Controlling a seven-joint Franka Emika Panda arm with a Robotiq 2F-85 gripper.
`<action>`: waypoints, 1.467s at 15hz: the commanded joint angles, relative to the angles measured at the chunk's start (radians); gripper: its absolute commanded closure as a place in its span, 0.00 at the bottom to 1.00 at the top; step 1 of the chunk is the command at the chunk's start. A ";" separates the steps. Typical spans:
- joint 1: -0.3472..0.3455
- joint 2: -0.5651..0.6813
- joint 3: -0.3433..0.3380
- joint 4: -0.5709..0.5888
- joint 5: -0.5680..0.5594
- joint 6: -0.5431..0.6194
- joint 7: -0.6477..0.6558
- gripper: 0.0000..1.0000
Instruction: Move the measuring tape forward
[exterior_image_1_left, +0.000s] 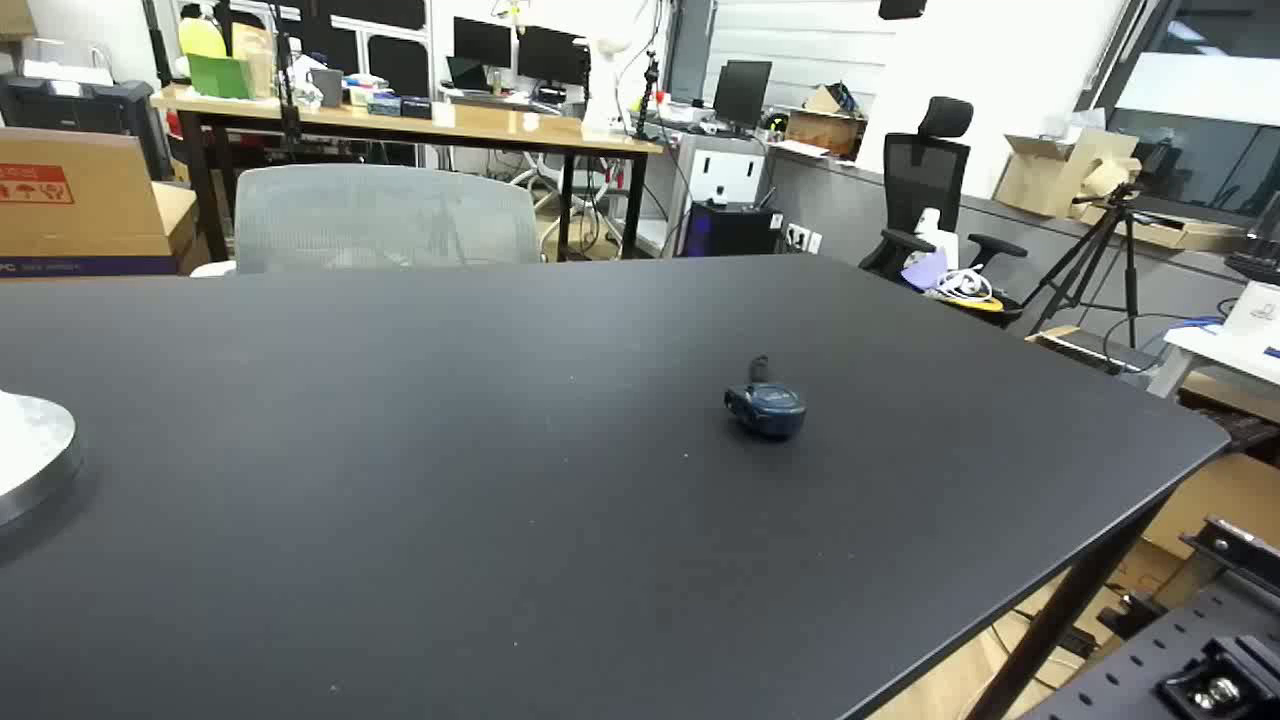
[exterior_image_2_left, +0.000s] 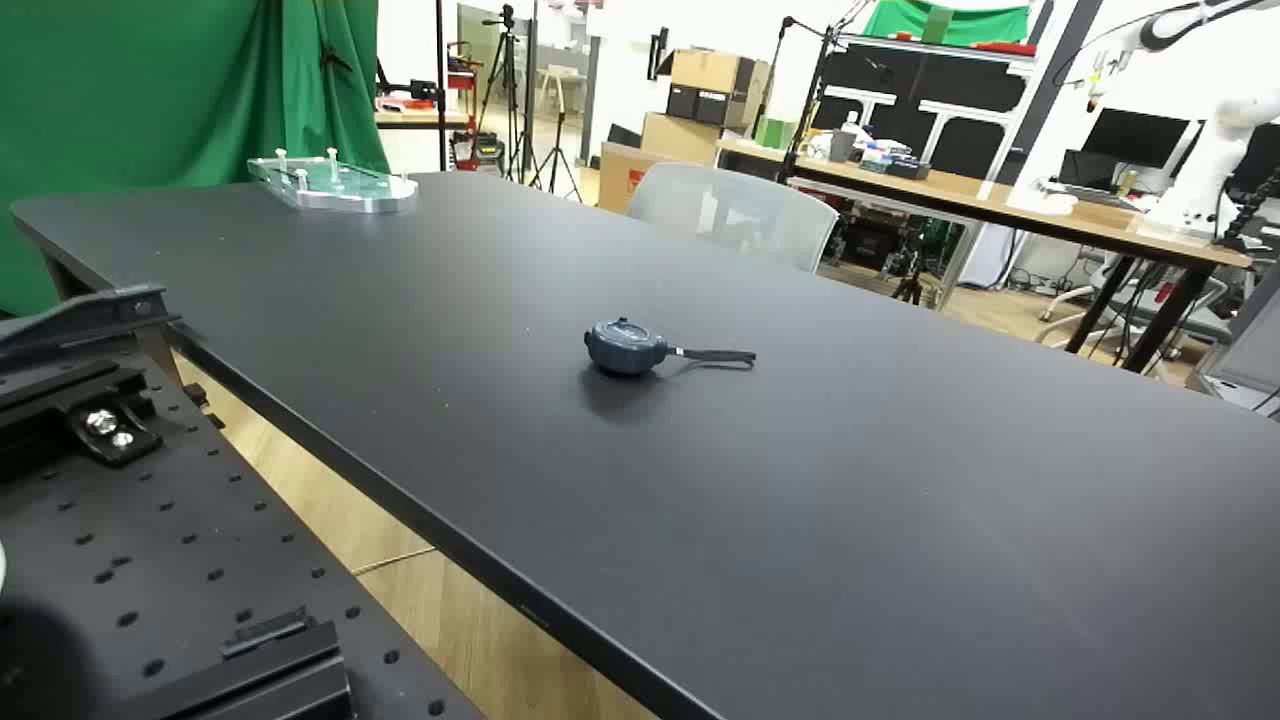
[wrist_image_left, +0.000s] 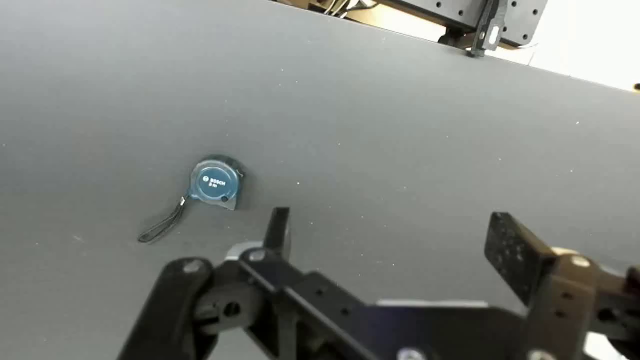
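Note:
The measuring tape (exterior_image_1_left: 768, 409) is a small squat blue-black case with a dark wrist strap. It lies on the black table and also shows in an exterior view (exterior_image_2_left: 625, 346) with its strap stretched out to one side. In the wrist view the measuring tape (wrist_image_left: 216, 182) lies left of centre, its Bosch label facing up. My gripper (wrist_image_left: 390, 217) is open, with nothing between its fingers. The tape lies outside the jaws, beyond the left finger and apart from it. The gripper is out of view in one exterior view and just shows at the top edge of the other.
A white, round-edged object (exterior_image_1_left: 35, 455) sits at the table's left edge. A clear plate with pegs (exterior_image_2_left: 335, 187) lies at the far end. A perforated dark mounting plate (exterior_image_2_left: 200, 540) adjoins the table's near edge across a gap. A grey chair (exterior_image_1_left: 385, 220) stands behind.

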 joint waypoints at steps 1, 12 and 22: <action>-0.005 0.001 0.004 0.002 0.002 -0.001 -0.002 0.00; -0.005 0.001 0.004 0.002 0.002 0.000 -0.003 0.00; -0.067 0.080 0.038 -0.036 -0.105 0.255 0.070 0.00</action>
